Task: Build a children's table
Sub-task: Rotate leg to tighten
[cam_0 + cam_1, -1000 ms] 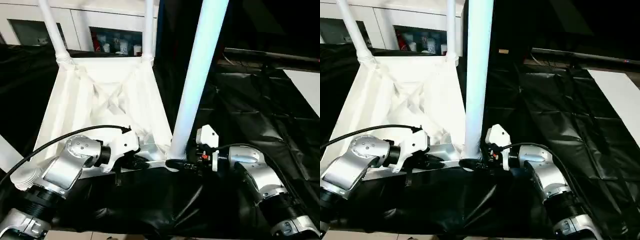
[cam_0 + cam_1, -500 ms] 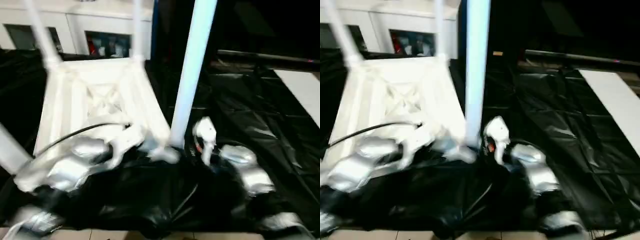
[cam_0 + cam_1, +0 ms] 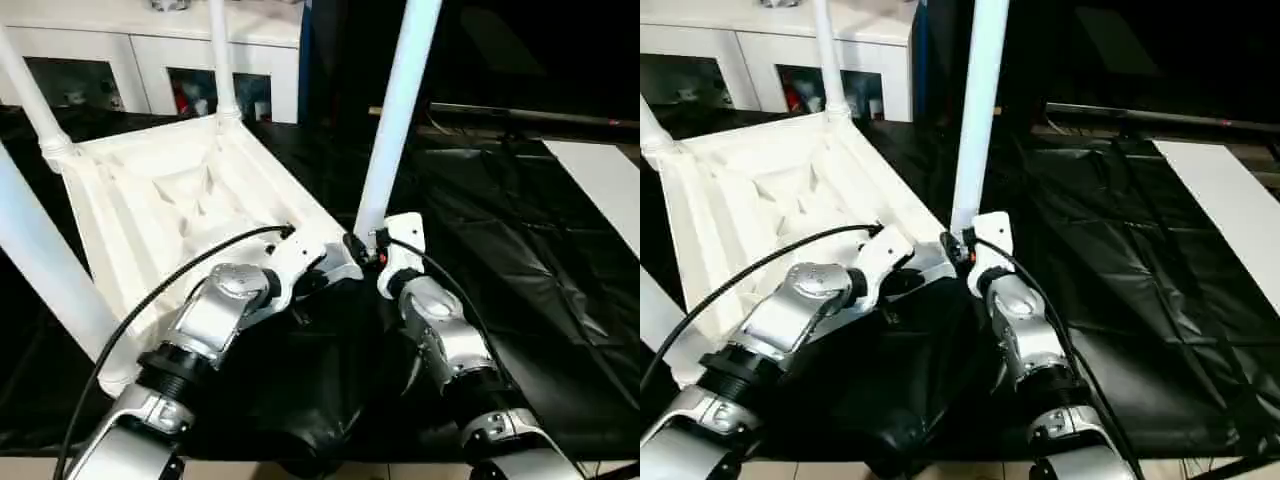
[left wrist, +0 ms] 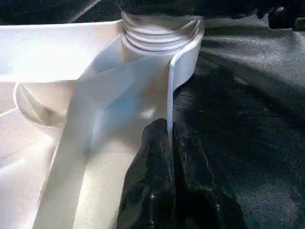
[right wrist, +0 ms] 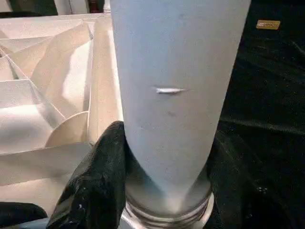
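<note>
The right gripper (image 5: 167,191) is clamped around the base of the near-right leg (image 3: 395,120), its black fingers (image 5: 95,186) on either side of the tube just above the threaded collar. That leg stands upright in the near-right corner socket (image 4: 159,36) of the table top (image 3: 150,200).

The left gripper (image 4: 170,167) is pinched together on the thin upright rim wall (image 4: 169,90) of the table top, just beside the same corner socket. Its two fingers sit one on each side of the wall, with the socket directly beyond the fingertips.

The table top lies upside down, ribbed underside facing up, on the black sheet (image 3: 520,260) that covers the work surface. It extends away from both grippers toward the robot's left and forward. Two further legs (image 3: 222,60) stand upright in the far corner sockets, and a fourth leg (image 3: 40,250) rises at the near-left corner. A white cabinet (image 3: 150,60) with glass doors stands behind the table top.
</note>
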Robot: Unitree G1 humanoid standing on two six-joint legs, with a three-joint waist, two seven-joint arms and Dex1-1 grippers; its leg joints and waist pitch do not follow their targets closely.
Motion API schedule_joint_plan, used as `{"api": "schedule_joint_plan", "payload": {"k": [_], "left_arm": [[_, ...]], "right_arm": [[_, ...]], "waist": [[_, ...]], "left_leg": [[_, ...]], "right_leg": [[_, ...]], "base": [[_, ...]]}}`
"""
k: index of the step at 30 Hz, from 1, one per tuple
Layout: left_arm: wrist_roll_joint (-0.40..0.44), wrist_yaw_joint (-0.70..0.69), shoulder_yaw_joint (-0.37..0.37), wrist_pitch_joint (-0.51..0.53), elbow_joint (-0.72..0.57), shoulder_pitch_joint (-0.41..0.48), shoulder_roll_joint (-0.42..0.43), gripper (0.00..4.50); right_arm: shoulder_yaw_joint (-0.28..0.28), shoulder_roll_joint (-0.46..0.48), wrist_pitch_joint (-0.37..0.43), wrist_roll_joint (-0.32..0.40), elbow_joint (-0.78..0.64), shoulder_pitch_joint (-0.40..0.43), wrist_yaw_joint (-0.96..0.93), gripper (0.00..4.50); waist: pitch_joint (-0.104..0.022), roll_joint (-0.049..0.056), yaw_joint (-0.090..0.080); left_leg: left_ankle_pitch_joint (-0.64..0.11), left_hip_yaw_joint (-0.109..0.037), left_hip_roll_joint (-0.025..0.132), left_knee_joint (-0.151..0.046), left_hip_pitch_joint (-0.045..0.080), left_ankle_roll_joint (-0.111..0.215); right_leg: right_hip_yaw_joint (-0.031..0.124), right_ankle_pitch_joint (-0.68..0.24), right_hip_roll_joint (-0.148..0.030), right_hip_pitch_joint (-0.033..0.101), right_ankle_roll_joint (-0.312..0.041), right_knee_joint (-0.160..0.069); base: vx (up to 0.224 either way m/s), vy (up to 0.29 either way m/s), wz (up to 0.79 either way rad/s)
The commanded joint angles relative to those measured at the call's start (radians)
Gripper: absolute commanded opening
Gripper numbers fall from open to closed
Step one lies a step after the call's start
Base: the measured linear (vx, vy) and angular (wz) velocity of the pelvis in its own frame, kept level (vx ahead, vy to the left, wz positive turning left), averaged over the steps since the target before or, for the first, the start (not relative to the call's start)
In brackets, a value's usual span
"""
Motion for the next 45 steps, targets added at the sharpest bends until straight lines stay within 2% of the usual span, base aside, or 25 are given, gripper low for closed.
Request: {"api": "schedule_joint_plan", "payload": {"k": [1,4,5,6,7,11,13,14,16,18,19,20,24,27,28,31,33,36,37,45], "left_arm": [[0.011,0.021,-0.003,-0.026,0.028,0.02,0.012,0.0],[-0.006,-0.061,-0.019,-0.048,-0.032,0.053,0.057,0.0],[-0.009,-0.07,-0.018,-0.038,-0.043,0.059,0.064,0.0],[-0.01,-0.072,-0.018,-0.04,-0.045,0.06,0.066,0.0],[-0.02,-0.129,-0.027,-0.059,-0.078,0.08,0.099,0.0],[-0.04,-0.216,-0.04,-0.093,-0.129,0.105,0.152,0.0],[-0.083,-0.342,-0.057,-0.155,-0.183,0.127,0.209,0.0],[-0.092,-0.362,-0.059,-0.159,-0.192,0.131,0.217,0.0],[-0.111,-0.416,-0.069,-0.162,-0.219,0.141,0.243,0.0],[-0.111,-0.454,-0.083,-0.159,-0.24,0.147,0.272,0.0],[-0.101,-0.468,-0.092,-0.171,-0.244,0.147,0.288,0.0],[-0.103,-0.47,-0.09,-0.169,-0.245,0.148,0.288,0.0],[-0.112,-0.491,-0.087,-0.167,-0.253,0.151,0.295,0.0],[-0.117,-0.5,-0.088,-0.167,-0.258,0.153,0.3,0.0],[-0.119,-0.504,-0.089,-0.167,-0.259,0.154,0.303,0.0],[-0.118,-0.507,-0.086,-0.164,-0.263,0.156,0.31,0.0],[-0.118,-0.504,-0.083,-0.162,-0.26,0.156,0.31,0.0],[-0.119,-0.505,-0.081,-0.161,-0.26,0.157,0.312,0.0],[-0.119,-0.507,-0.08,-0.16,-0.262,0.158,0.314,0.0],[-0.118,-0.511,-0.081,-0.152,-0.258,0.16,0.316,0.0]], "right_arm": [[0.047,0.029,0.017,0.054,-0.029,0.052,0.136,2.7],[0.062,-0.015,0.016,0.072,-0.097,0.08,0.218,2.89],[0.065,-0.024,0.019,0.074,-0.106,0.083,0.232,3.05],[0.065,-0.025,0.02,0.074,-0.107,0.083,0.234,3.05],[0.082,-0.069,0.049,0.085,-0.14,0.092,0.308,3.2],[0.123,-0.152,0.074,0.097,-0.203,0.121,0.466,3.2],[0.156,-0.239,0.069,0.108,-0.261,0.152,0.611,3.2],[0.158,-0.25,0.07,0.112,-0.268,0.155,0.63,3.2],[0.157,-0.274,0.071,0.123,-0.285,0.159,0.674,3.2],[0.156,-0.296,0.067,0.131,-0.299,0.159,0.714,3.2],[0.155,-0.31,0.028,0.123,-0.299,0.155,0.732,3.2],[0.155,-0.314,0.024,0.122,-0.297,0.153,0.739,3.2],[0.182,-0.354,0.044,0.137,-0.31,0.146,0.829,3.2],[0.198,-0.366,0.046,0.128,-0.306,0.142,0.857,3.2],[0.205,-0.369,0.044,0.122,-0.302,0.14,0.865,2.94],[0.22,-0.368,0.015,0.089,-0.272,0.13,0.869,2.82],[0.223,-0.366,0.008,0.083,-0.264,0.128,0.868,2.53],[0.224,-0.364,0.008,0.084,-0.26,0.126,0.871,2.35],[0.227,-0.365,0.007,0.083,-0.261,0.126,0.873,2.14],[0.232,-0.365,0.003,0.072,-0.233,0.123,0.876,2.01]], "waist": [[-0.035,0.0,0.001],[-0.037,0.0,0.001],[-0.038,0.0,-0.002],[-0.037,0.002,-0.004],[-0.037,0.002,-0.006],[-0.039,0.003,-0.01],[-0.04,0.006,-0.005],[-0.038,0.006,-0.004],[-0.039,0.011,-0.003],[-0.04,0.008,-0.001],[-0.037,0.011,0.005],[-0.037,0.011,0.005],[-0.035,0.008,0.023],[-0.035,0.004,0.023],[-0.034,0.004,0.023],[-0.034,0.004,0.023],[-0.034,0.005,0.022],[-0.035,0.004,0.023],[-0.035,0.004,0.023],[-0.035,0.004,0.021]], "left_leg": [[-0.263,-0.001,0.014,-0.079,-0.003,0.013],[-0.24,-0.003,0.015,-0.08,-0.009,0.024],[-0.211,-0.004,0.015,-0.081,-0.016,0.027],[-0.212,0.0,0.015,-0.079,-0.011,0.027],[-0.212,-0.001,0.014,-0.078,-0.011,0.027],[-0.181,0.002,0.016,-0.077,-0.011,0.043],[-0.157,0.003,0.017,-0.074,-0.009,0.06],[-0.154,0.003,0.018,-0.074,-0.012,0.067],[-0.159,0.005,0.02,-0.074,-0.005,0.068],[-0.152,0.005,0.021,-0.074,-0.004,0.067],[-0.146,0.009,0.023,-0.072,0.003,0.073],[-0.146,0.009,0.023,-0.072,0.003,0.073],[-0.124,0.011,0.024,-0.073,0.004,0.068],[-0.123,0.01,0.021,-0.071,0.0,0.065],[-0.126,0.01,0.021,-0.071,-0.001,0.063],[-0.123,0.009,0.021,-0.071,0.0,0.058],[-0.121,0.009,0.02,-0.071,0.001,0.058],[-0.113,0.01,0.02,-0.07,0.001,0.06],[-0.107,0.009,0.02,-0.07,0.0,0.063],[-0.116,0.009,0.02,-0.069,0.001,0.063]], "right_leg": [[0.031,-0.266,-0.052,0.029,-0.146,-0.087],[0.031,-0.248,-0.054,0.034,-0.149,-0.085],[0.03,-0.217,-0.054,0.041,-0.155,-0.08],[0.031,-0.211,-0.053,0.034,-0.167,-0.083],[0.03,-0.213,-0.053,0.035,-0.171,-0.082],[0.031,-0.156,-0.051,0.039,-0.191,-0.078],[0.029,-0.103,-0.049,0.041,-0.21,-0.074],[0.03,-0.086,-0.05,0.043,-0.218,-0.071],[0.03,-0.08,-0.05,0.038,-0.234,-0.07],[0.03,-0.066,-0.05,0.042,-0.243,-0.068],[0.03,-0.045,-0.049,0.034,-0.258,-0.066],[0.03,-0.045,-0.049,0.034,-0.258,-0.066],[0.03,-0.022,-0.05,0.039,-0.261,-0.06],[0.03,-0.029,-0.052,0.043,-0.254,-0.06],[0.031,-0.041,-0.053,0.043,-0.25,-0.061],[0.03,-0.054,-0.053,0.042,-0.245,-0.061],[0.03,-0.049,-0.051,0.041,-0.247,-0.06],[0.03,-0.031,-0.051,0.043,-0.251,-0.058],[0.03,-0.021,-0.051,0.044,-0.252,-0.057],[0.03,-0.036,-0.052,0.044,-0.256,-0.058]], "base": [[0.0,0.0,0.0],[0.0,0.0,0.0],[0.0,0.0,0.0],[0.0,0.0,0.0],[0.0,0.0,0.0],[0.0,0.0,0.0],[0.0,0.0,0.0],[0.0,0.0,0.0],[0.0,0.0,0.0],[0.0,0.0,0.0],[0.0,0.0,0.0],[0.0,0.0,0.0],[0.0,0.0,0.0],[0.0,0.0,0.0],[0.0,0.0,0.0],[0.0,0.0,0.0],[0.0,0.0,0.0],[0.0,0.0,0.0],[0.0,0.0,0.0],[0.0,0.0,0.0]]}}
